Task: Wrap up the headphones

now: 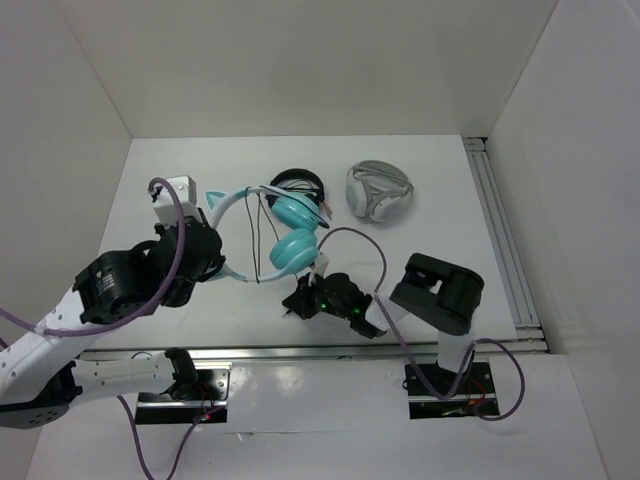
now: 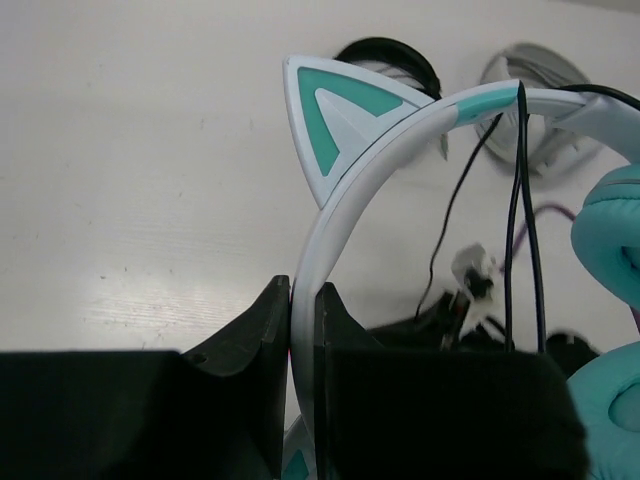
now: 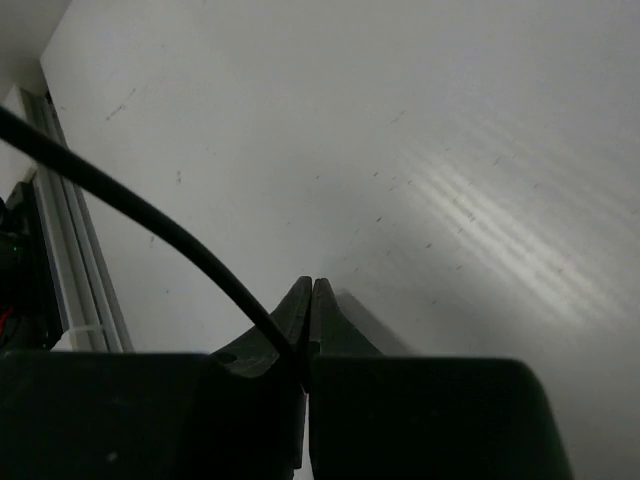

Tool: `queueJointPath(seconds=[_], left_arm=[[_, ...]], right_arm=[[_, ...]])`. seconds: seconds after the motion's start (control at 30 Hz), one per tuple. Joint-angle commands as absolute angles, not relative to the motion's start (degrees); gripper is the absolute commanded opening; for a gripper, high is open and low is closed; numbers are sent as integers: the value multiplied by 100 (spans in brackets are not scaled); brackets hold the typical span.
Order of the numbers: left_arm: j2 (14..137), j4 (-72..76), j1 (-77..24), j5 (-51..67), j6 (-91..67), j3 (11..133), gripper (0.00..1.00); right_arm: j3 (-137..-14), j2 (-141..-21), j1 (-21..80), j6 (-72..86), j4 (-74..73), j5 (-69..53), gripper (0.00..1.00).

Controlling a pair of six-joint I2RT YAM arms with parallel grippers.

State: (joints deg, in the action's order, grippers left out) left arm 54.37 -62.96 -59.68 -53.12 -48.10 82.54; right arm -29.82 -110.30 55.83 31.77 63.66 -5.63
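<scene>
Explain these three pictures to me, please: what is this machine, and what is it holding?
Two robot arms are bolted to a white table. One picture looks down from above; the other two come from cameras on each wrist. Above the table are teal cat-ear headphones; on it are black headphones and grey-white headphones. The left gripper is clamped on the teal pair's pale headband. The right gripper is shut on a thin black cable.

Teal headphones point(image 1: 293, 250) held above the white table point(image 1: 430, 240), pale cat-eared headband point(image 2: 345, 200), thin black cable point(image 2: 513, 230) across it.
</scene>
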Motion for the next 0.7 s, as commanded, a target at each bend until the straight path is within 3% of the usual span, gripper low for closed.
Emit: queueJointPath(seconds=[0.0,0.17,0.3,0.43,0.67], left_arm=[[5484,-5757,-5496,-6003,-5809,8262,0],[5844,-5196,-4695,-5828,-5941,8191,0],[6178,-4563,-3746,-5249,-5057,8130,0],[6363,-4140,-2903,-4537,-4389,7876,0],[6714,-4201,-2777,-3809,-3403,7453,0]], right_arm=[[-3032,-10109,6351,3164,4750,735,0],[-3760,-9275,7407,2718,2615,1072,0],[-4402,-8737,8566,2575,1087,2351,0],[-5140,-8508,9113,2522,-410,3485,0],[-6423,-8271,9466,1952,-2582,4561,0]])
